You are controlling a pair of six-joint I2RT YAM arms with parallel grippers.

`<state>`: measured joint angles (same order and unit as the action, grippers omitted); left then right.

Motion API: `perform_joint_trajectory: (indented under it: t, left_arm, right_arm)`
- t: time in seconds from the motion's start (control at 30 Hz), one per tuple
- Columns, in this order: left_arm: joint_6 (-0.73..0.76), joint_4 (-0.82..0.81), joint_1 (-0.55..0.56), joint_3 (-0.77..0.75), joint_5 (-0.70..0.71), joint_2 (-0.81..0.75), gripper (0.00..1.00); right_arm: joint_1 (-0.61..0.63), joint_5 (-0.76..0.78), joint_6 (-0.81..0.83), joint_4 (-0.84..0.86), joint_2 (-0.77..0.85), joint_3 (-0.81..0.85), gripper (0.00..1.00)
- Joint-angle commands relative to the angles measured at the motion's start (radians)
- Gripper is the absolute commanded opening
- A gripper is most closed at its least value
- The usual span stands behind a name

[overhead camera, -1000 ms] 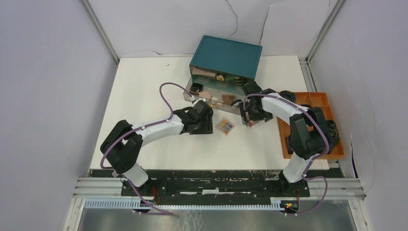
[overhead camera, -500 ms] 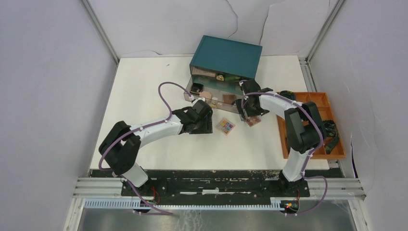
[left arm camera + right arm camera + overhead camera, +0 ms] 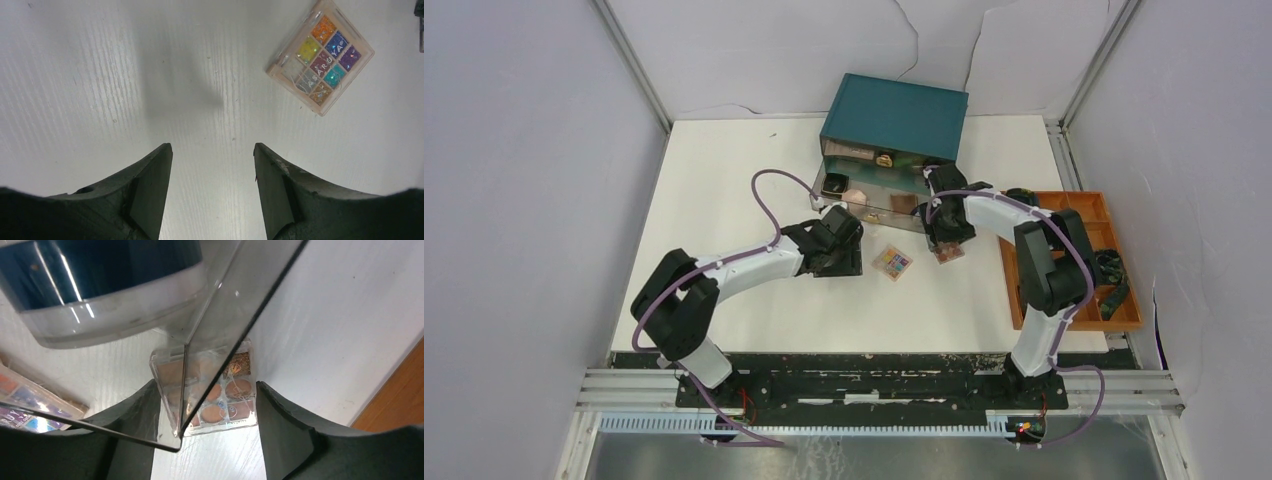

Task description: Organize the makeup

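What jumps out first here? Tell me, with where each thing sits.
The teal drawer box at the table's far middle stands out, a clear drawer pulled out before it. Just in front, the right gripper straddles a brown-toned palette; whether it grips cannot be told. Left of that lies a glittery multicolour palette, beside the open left gripper, and an orange tray sits at the right edge.

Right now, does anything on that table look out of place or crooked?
Yes. Two palettes lie loose on the white table, both askew to its edges: a colourful glitter palette near the middle, and a brown-toned palette between the right gripper's jaws, just in front of the clear drawer pulled out of the teal box.
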<state>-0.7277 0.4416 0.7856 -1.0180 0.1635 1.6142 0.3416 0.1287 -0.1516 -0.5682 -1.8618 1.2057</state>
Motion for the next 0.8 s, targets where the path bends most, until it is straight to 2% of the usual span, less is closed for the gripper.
perform_joint_trajectory:
  t: [0.0,0.17,0.4,0.53,0.77]
  left_arm:
    - [0.045,-0.006,-0.008,-0.033,0.001,0.005,0.68]
    - [0.051,-0.016,-0.010,-0.028,-0.012,0.014,0.68]
    - [0.062,-0.030,-0.010,-0.016,-0.021,0.016,0.67]
    - [0.062,-0.037,-0.010,0.010,-0.018,0.003,0.67]
    - [0.063,-0.039,-0.010,0.044,-0.004,-0.036,0.67]
  right_arm:
    - [-0.024,0.081,-0.046,0.011,0.032,-0.054,0.61]
    - [-0.023,0.060,-0.092,-0.019,0.127,-0.105,0.54]
    - [-0.005,-0.044,-0.168,-0.073,0.310,-0.125,0.51]
    - [0.012,-0.076,-0.205,-0.107,0.338,-0.004,0.50]
    - [0.032,-0.102,-0.233,-0.110,0.138,0.319,0.50]
